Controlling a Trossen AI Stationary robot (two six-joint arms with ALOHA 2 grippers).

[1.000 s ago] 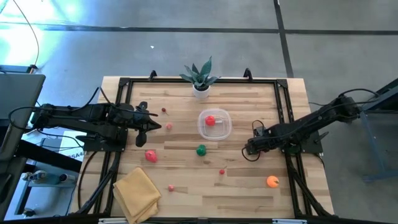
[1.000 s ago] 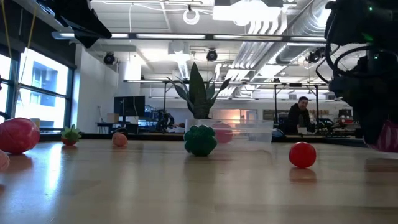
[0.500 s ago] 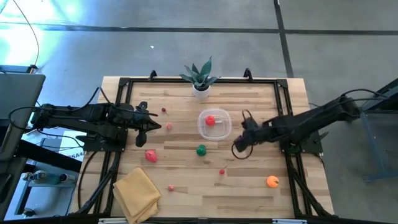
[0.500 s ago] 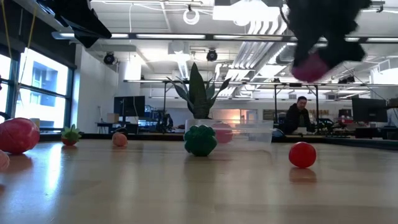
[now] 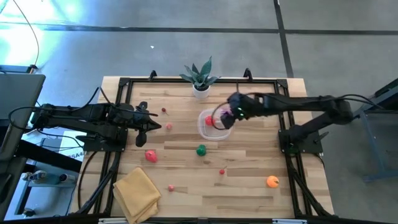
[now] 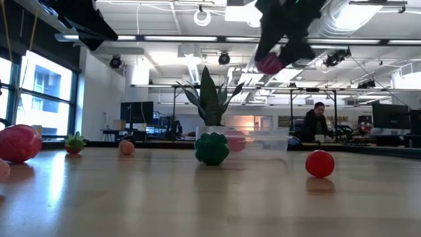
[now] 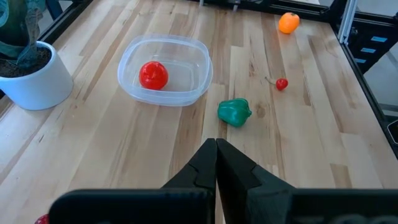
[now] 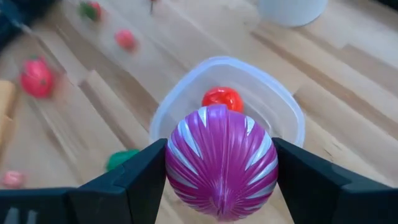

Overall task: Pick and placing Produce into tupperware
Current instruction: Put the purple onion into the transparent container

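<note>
Above the tupperware point(image 5: 214, 124), the right gripper point(image 8: 221, 163) clasps a purple-striped vegetable point(image 8: 221, 160), hiding its underside.

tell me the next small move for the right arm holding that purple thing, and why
Probably lower a little and open the jaws. The right gripper grips the purple striped produce above the tupperware, which holds one red piece with room beside it.

The right arm is stretched out from the right side of the table toward the middle, raised above the surface. The right gripper point(image 5: 227, 115) has its fingers spread wide and pressed on both sides of a load. The left arm is raised at the left edge, and the left gripper point(image 7: 216, 157) is closed.
</note>
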